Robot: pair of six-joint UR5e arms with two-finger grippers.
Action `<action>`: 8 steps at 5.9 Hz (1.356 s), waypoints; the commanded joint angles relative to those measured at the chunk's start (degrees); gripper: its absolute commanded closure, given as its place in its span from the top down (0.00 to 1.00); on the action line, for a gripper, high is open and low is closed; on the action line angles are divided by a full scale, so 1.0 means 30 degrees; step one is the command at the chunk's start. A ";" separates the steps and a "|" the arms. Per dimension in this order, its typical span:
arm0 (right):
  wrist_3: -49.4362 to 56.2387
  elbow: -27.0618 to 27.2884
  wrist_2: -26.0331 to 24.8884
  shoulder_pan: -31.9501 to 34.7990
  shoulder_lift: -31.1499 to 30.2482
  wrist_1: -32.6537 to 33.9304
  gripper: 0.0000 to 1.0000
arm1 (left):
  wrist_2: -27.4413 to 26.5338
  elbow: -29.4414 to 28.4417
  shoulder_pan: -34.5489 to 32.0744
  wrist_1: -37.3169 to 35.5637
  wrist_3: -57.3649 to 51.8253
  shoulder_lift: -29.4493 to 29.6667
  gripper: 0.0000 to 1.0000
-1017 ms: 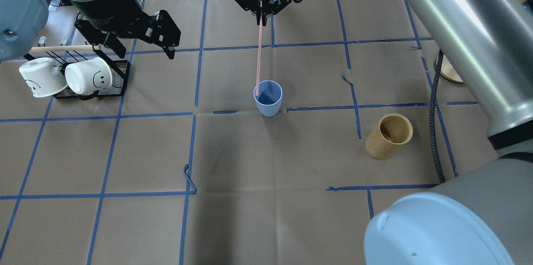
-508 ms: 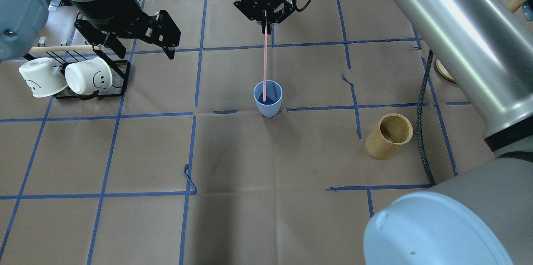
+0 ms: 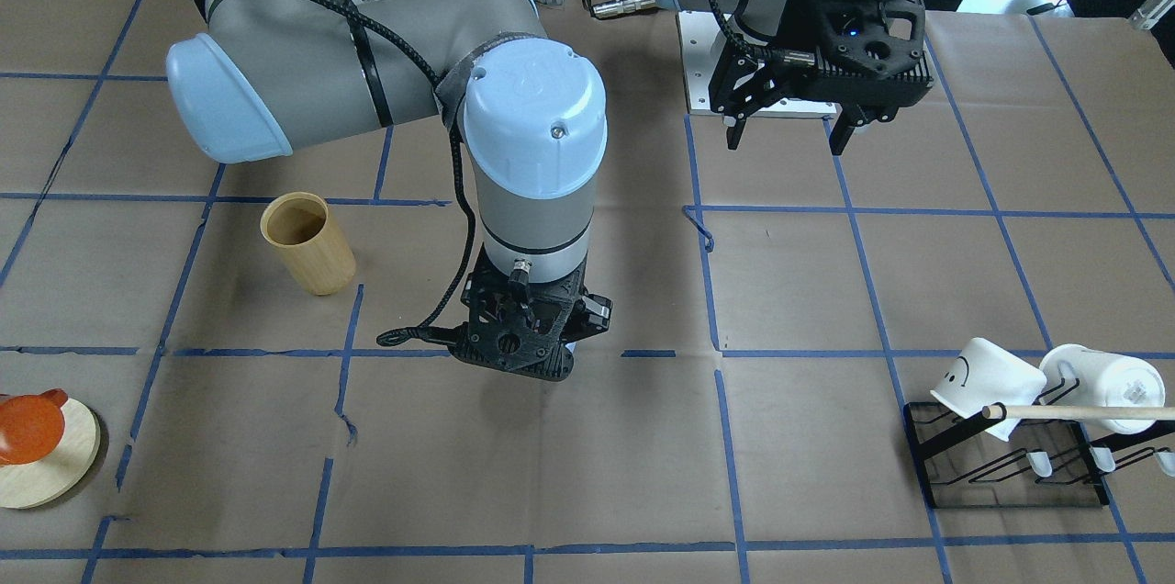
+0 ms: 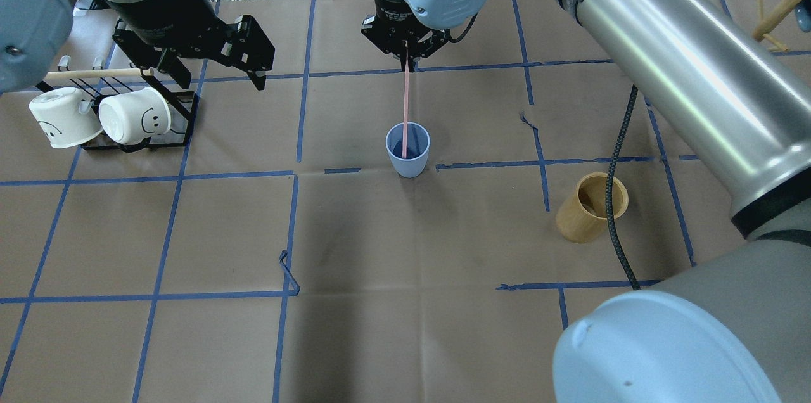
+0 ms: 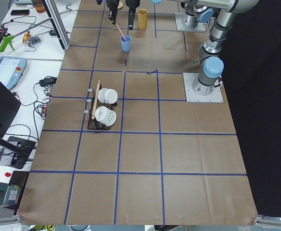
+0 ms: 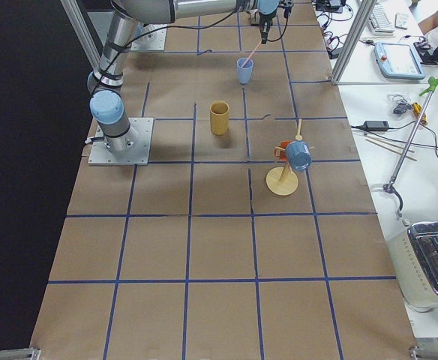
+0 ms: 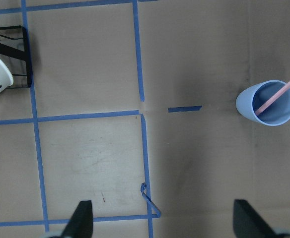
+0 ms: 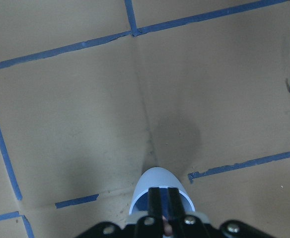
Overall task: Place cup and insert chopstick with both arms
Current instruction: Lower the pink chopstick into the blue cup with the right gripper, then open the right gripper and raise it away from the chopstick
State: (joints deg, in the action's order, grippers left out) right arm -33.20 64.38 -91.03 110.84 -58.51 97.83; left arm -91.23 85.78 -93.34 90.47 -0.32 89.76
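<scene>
- The cup [image 4: 408, 149] stands upright near the middle of the table, mouth up, so the placing half of the job looks done.
- The chopstick [image 4: 405, 105], a thin pink stick, has its lower end inside the cup. Its upper end is pinched in the right gripper [image 4: 406, 62], which hangs at about 12 o'clock from the cup in the overhead view.
- The right gripper's fingers [image 8: 160, 198] are together, clamped on the stick, and its wrist camera looks down past them onto the cup's mouth.
- The left gripper [image 4: 220, 76] sits at about 10 o'clock from the cup, well apart from it and near the mug rack [image 4: 187, 113]. Its fingers [image 7: 83, 220] stand wide apart and hold nothing.
- Step in hand, as I judge it: the insertion itself, close to its end.
- The next move calls for a clean release — parting the fingers without dragging the stick sideways, since a light cup could tip if the stick levers on its rim.
- I cannot tell whether the tip touches the cup's bottom.
- A wooden cup [image 4: 592, 206] at about 4 o'clock stands well apart from the blue one.
</scene>
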 commanded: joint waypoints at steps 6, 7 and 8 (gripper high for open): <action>0.4274 0.0453 0.0344 -0.3126 -0.3717 -0.3995 1.00 | -0.0059 -0.0029 0.0029 0.0020 -0.0009 0.0020 0.98; 0.6301 0.0977 0.0314 -0.4327 -0.5006 -0.5757 1.00 | -0.0001 -0.0058 0.0058 -0.0009 0.0020 0.0020 0.98; 0.7365 0.2781 0.0313 -0.5123 -0.6412 -0.5919 1.00 | 0.0116 -0.0059 0.0087 -0.0067 0.0020 0.0107 0.98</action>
State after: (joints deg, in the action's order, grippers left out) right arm -15.22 68.60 -90.04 98.20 -73.64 82.09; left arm -91.16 85.63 -93.15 90.41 -0.29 89.91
